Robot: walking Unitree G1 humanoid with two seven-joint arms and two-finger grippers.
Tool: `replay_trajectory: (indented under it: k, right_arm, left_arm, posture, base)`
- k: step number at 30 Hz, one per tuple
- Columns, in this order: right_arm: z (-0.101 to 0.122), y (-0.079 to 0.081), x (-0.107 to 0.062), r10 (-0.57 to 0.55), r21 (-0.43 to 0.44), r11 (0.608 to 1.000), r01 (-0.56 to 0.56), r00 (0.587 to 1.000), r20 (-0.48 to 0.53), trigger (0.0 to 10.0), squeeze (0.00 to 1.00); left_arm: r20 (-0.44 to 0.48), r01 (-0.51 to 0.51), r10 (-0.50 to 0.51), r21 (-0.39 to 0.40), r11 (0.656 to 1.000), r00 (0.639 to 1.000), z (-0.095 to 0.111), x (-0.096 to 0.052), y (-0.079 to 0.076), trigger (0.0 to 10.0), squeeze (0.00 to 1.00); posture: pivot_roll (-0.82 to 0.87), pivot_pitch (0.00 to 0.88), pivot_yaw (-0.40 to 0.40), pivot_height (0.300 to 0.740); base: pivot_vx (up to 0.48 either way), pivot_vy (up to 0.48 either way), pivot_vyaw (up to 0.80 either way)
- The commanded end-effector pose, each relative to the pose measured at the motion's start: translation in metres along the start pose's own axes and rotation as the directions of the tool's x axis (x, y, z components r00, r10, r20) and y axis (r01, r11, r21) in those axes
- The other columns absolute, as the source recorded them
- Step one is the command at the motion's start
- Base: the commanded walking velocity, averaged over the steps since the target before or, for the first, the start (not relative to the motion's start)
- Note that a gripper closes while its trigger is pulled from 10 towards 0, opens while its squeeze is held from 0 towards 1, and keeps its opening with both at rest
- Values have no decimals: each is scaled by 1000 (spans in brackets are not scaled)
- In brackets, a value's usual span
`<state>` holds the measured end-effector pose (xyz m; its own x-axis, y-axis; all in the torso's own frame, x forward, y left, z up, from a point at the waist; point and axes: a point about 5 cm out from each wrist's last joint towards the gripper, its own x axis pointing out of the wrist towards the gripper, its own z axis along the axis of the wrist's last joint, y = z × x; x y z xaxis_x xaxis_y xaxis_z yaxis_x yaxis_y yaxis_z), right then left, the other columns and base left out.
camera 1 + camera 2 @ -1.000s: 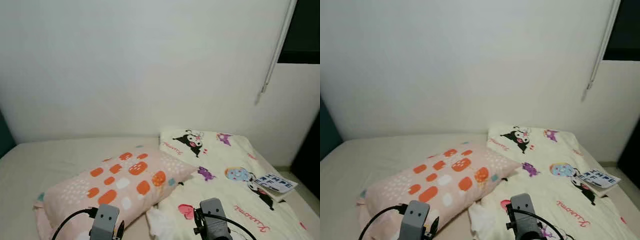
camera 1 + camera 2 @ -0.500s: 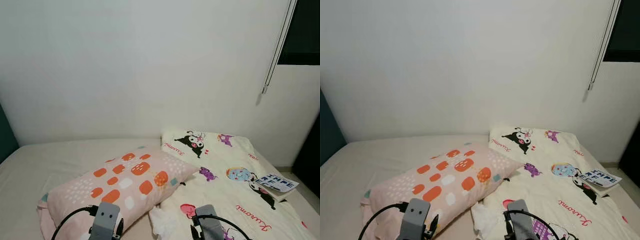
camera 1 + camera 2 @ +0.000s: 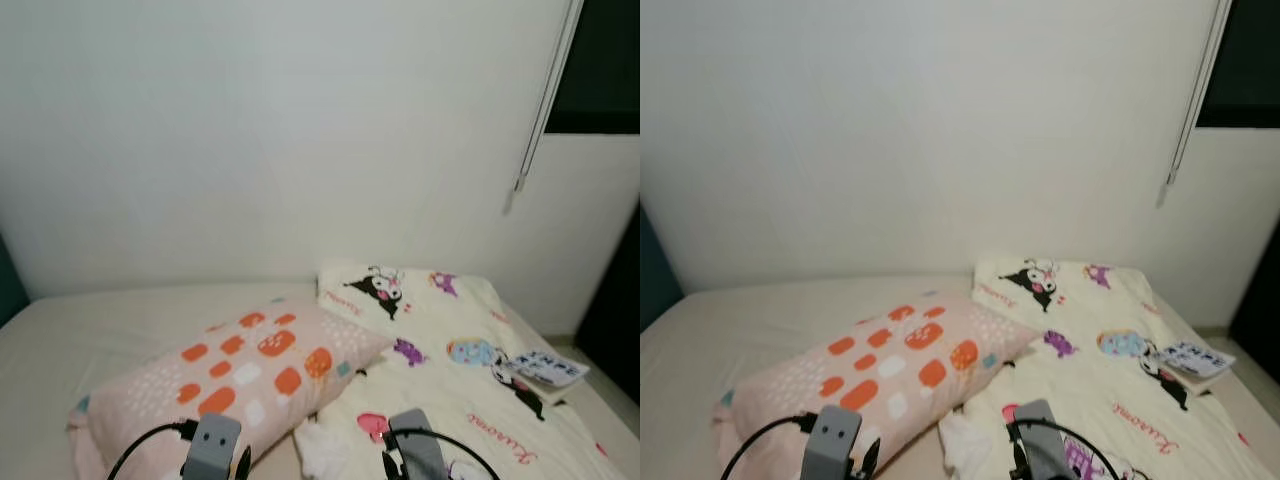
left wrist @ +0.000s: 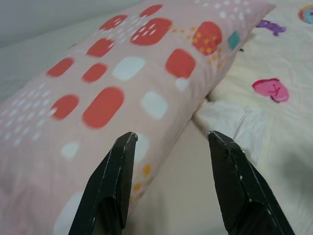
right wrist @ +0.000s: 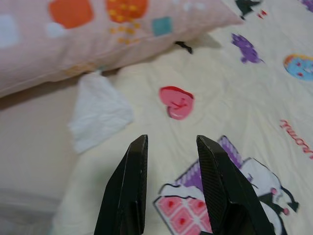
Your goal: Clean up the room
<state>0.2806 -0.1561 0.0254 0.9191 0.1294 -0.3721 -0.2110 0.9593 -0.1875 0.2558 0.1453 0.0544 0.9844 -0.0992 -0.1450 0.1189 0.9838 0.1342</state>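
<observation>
A plain white wall [image 3: 270, 130] rises behind a wide bed with a pale beige sheet [image 3: 110, 320] — evenly and softly lit. At the right, a dark window [image 3: 600, 65] — a thin white rod [image 3: 540, 95] hangs beside it.

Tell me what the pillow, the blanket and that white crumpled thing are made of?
The pillow looks like soft matte woven cloth: it puffs and creases. The blanket seems thin printed cotton-like fabric, lying in fine wrinkles. The white thing looks like tissue paper, thin and crumpled, though it could be cloth.
</observation>
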Motion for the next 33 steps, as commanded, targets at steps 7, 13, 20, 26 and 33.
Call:
replay_trajectory:
  k: [7, 13, 20, 26, 33]
  right_arm:
    - [-2, -3, 0, 0, -18, 1000, 0, 1000, -18, 10000, 0]
    - [-3, -3, 0, 1, -24, 1000, -2, 1000, -20, 10000, 0]
    - [-3, -2, 0, 7, -24, 1000, -8, 1000, -22, 10000, 0]
    - [-3, -1, 0, 15, -28, 999, -16, 1000, -23, 10000, 0]
    - [-6, 1, -1, 25, -10, 1000, -26, 999, -33, 10000, 0]
  left_arm:
    - [-1, -15, 15, -2, 1000, 1000, -1, 0, 0, 10000, 0]
    - [-8, -17, 17, 1, 1000, 1000, -3, -1, -1, 10000, 0]
    - [-8, -23, 23, 1, 1000, 1000, -4, -2, 1, 10000, 0]
    - [-12, -25, 25, -1, 1000, 1000, -4, -2, 3, 10000, 0]
    - [-5, -5, 5, 5, 1000, 1000, -4, -3, 3, 10000, 0]
  posture:
    - [-69, 51, -29, 737]
    - [-70, 46, -30, 737]
    - [-69, 42, -32, 737]
    - [-66, 45, -33, 737]
    - [-61, 55, -32, 737]
  base:
    - [257, 0, 0]
    - [0, 0, 0]
    - [0, 0, 0]
    - [0, 0, 0]
    - [0, 0, 0]
